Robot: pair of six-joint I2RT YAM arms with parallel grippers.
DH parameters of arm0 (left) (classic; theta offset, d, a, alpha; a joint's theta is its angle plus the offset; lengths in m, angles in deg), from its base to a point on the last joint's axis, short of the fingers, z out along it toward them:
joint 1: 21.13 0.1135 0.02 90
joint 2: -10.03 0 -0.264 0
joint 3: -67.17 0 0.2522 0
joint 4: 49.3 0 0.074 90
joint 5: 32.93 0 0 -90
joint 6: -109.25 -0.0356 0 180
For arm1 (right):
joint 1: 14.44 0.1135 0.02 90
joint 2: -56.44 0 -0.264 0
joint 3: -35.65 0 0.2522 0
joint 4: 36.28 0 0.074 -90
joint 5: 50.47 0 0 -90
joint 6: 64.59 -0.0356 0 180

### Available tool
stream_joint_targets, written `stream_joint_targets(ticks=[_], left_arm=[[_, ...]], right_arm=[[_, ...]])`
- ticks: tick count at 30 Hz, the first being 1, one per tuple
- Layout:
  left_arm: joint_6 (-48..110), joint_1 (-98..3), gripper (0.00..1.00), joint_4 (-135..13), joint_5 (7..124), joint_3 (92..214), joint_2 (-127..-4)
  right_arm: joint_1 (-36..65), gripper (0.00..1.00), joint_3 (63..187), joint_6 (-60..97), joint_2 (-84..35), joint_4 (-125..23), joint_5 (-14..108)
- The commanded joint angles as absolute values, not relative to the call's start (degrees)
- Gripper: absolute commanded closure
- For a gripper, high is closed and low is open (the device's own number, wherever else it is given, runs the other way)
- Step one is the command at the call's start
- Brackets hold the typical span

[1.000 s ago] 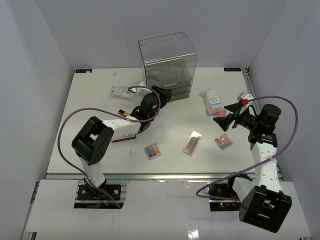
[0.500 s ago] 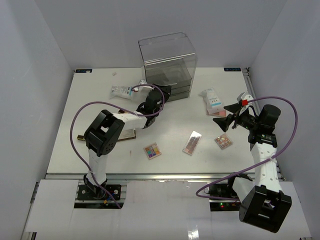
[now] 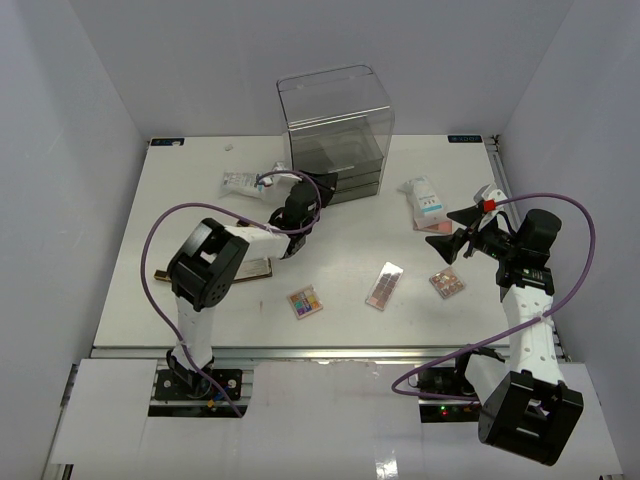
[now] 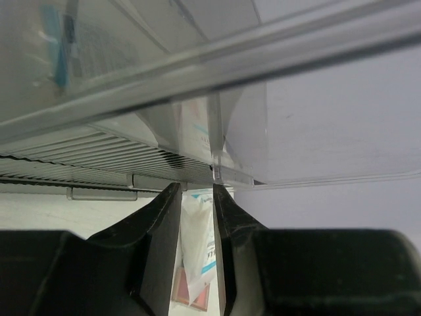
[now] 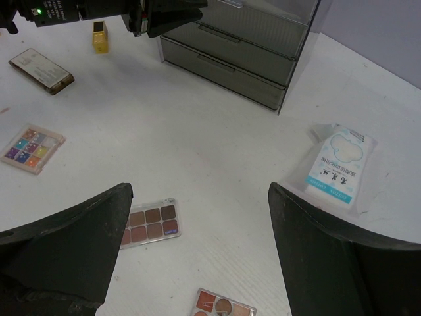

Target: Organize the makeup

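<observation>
My left gripper (image 3: 320, 184) is at the lower front left of the clear drawer box (image 3: 335, 120). In the left wrist view its jaws (image 4: 195, 187) stand a narrow gap apart with nothing between them, tips at a drawer edge. Through the gap I see the white-blue packet (image 4: 197, 243) on the pink pad (image 4: 181, 291), far off. My right gripper (image 3: 452, 232) is wide open and empty above the table (image 5: 200, 191). Below it lie the packet (image 5: 339, 166), a brown palette (image 5: 146, 224) and another palette (image 5: 222, 304). The white tube (image 3: 240, 182) lies left of the box.
A colourful palette (image 3: 305, 301) lies near the front middle, also in the right wrist view (image 5: 31, 146). A bronze compact (image 5: 41, 70) and a small gold item (image 5: 99, 36) lie beside the left arm. Walls close the table on three sides.
The left arm's elbow has swung right and its gripper has shifted slightly at the box front, uncovering more of the compact. The right arm has not moved.
</observation>
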State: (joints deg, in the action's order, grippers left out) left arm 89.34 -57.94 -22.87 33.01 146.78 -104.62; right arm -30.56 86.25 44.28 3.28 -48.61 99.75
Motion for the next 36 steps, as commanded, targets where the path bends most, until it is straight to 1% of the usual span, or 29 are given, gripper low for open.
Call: stream_joint_targets(ticks=[1,8,17,28,31,36], left_arm=[[91.80,-57.43,0.63,-16.31,37.87,143.83,-100.81],[90.86,-57.23,0.62,-14.54,37.83,143.56,-100.57],[90.40,-56.46,0.52,-15.41,36.45,145.36,-101.83],[91.32,-56.02,0.52,-15.72,35.89,147.58,-103.92],[92.11,-55.85,0.54,-16.74,35.36,148.78,-104.58],[93.31,-55.37,0.74,-16.43,35.40,149.27,-105.94]], right_arm=[[-30.70,0.10,85.89,44.65,3.97,-47.14,100.96],[-30.70,0.09,85.80,44.48,3.65,-47.06,101.05],[-30.70,0.10,85.80,44.57,3.44,-47.06,100.87],[-30.70,0.10,85.80,44.57,3.27,-47.06,100.96],[-30.70,0.10,85.72,44.57,3.18,-47.06,100.88],[-30.77,0.10,85.80,44.57,3.25,-47.14,100.77]])
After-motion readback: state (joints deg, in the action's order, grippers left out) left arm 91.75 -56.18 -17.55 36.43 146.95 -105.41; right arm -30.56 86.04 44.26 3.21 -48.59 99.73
